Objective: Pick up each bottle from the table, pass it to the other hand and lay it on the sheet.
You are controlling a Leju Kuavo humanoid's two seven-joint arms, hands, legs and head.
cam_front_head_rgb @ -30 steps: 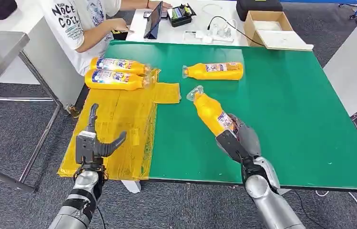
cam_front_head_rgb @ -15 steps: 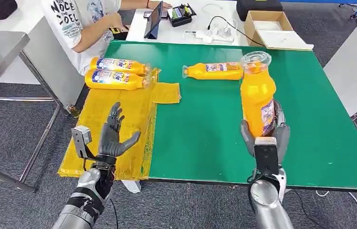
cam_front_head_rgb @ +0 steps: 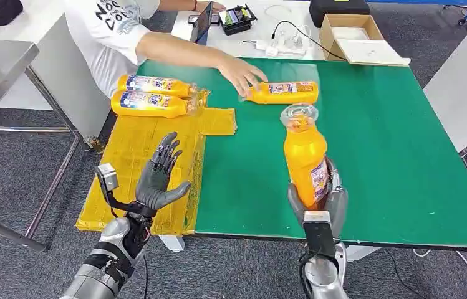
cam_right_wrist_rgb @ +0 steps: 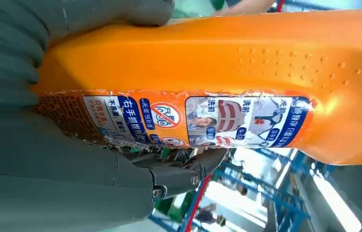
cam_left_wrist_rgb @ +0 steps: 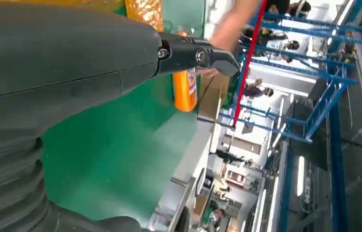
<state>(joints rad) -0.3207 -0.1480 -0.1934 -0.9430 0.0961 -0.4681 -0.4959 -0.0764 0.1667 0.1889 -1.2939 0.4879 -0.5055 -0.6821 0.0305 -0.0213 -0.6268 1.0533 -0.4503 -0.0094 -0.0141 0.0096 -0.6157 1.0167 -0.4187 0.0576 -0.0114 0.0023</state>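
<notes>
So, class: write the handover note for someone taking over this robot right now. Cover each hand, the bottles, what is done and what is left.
Right hand grips an orange bottle upright above the green table.
Left hand is open, palm raised over the yellow sheet, holding nothing.
Done: two bottles lie on the sheet's far end.
Left: pass the held bottle to the left hand and lay it on the sheet, then the last bottle, lying on the table.
Caution: a person's hand is on that bottle.
</notes>
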